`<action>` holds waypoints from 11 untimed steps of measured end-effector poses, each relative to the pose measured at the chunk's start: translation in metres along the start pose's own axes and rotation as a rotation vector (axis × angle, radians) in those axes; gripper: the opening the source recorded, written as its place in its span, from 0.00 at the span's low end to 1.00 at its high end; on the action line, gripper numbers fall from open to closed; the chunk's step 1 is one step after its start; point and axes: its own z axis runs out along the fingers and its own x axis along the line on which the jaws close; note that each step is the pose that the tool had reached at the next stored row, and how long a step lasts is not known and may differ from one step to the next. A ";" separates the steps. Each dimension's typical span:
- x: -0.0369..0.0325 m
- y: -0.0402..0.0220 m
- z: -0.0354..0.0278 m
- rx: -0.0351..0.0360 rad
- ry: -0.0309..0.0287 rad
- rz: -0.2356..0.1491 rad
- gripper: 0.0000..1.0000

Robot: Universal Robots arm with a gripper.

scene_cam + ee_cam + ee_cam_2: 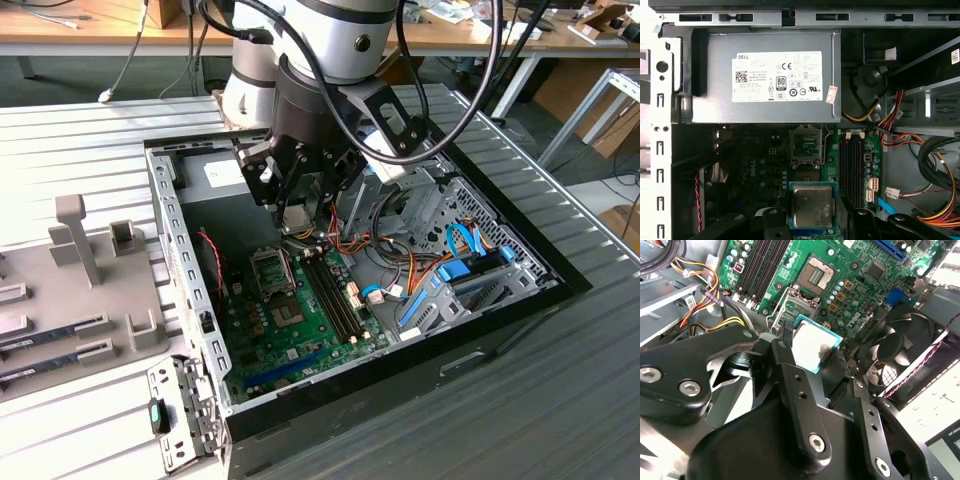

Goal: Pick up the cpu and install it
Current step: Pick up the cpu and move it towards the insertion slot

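Gripper (815,354) is clamped on the cpu (812,206) by two opposite edges, up above the motherboard (300,335). The chip sits just off the socket frame (805,145), on the side away from the power supply (765,75), edges roughly squared to it. The second wrist view shows the pinch, and the exterior view shows the height.

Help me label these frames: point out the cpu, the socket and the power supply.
cpu (812,206): first wrist view, centre of its silver-grey metal top.
socket (806,146): first wrist view, middle of the square inside its frame.
power supply (715,80): first wrist view, bare grey casing beside its label.
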 end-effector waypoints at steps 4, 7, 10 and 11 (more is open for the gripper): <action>0.0000 -0.0004 0.0014 0.0005 0.0001 0.000 0.47; 0.0000 -0.0007 0.0026 0.0006 0.0000 0.000 0.47; 0.0000 -0.0009 0.0038 0.0011 0.0000 0.000 0.47; 0.0000 -0.0009 0.0041 0.0014 0.0000 0.000 0.47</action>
